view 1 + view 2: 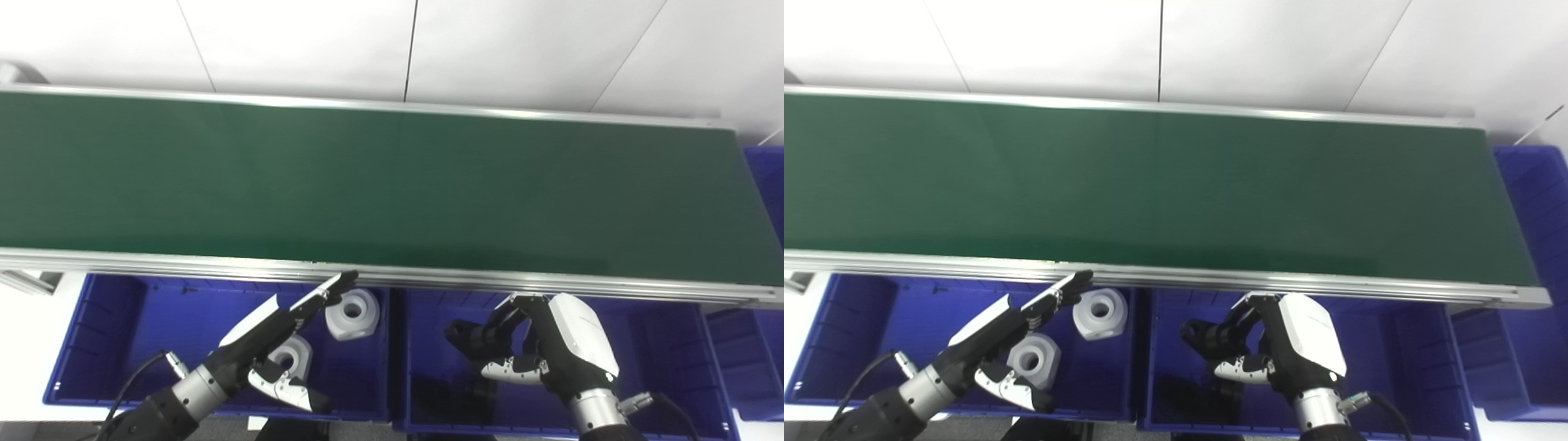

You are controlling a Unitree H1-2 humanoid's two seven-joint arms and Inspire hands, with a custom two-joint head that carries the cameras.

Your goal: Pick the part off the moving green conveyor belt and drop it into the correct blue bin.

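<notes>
While the green conveyor belt (380,190) runs bare from left to right across the left eye view, both hands hang on its near side, over the blue bins below its metal rail. Inside the left bin (122,343) lie two white parts with round holes: one (351,313) at the bin's far right corner, the other (290,355) nearer, partly covered by the left hand (269,343). That hand holds nothing; its fingers (324,293) stretch out straight toward the rail, the thumb splayed away on the near side. Over the right bin (661,361) the right hand (539,355) has its dark fingers (471,340) curled leftward; whether anything sits inside the curl I cannot tell. On the floor of that bin, below the hand, lie dark shapes (453,392) too dim to name. A third blue bin (765,177) shows at the belt's right end.

From the right eye view the layout is the same, a little shifted. The belt (1151,184) carries no part. Both white parts (1100,313) (1032,361) rest in the left bin (863,337), apart from each other, the near one just beside the left hand's (998,343) thumb. The right hand (1274,352) hovers over the right bin (1402,361), fingers (1206,334) bent in toward the thumb, with the dark shapes (1200,392) beneath.
</notes>
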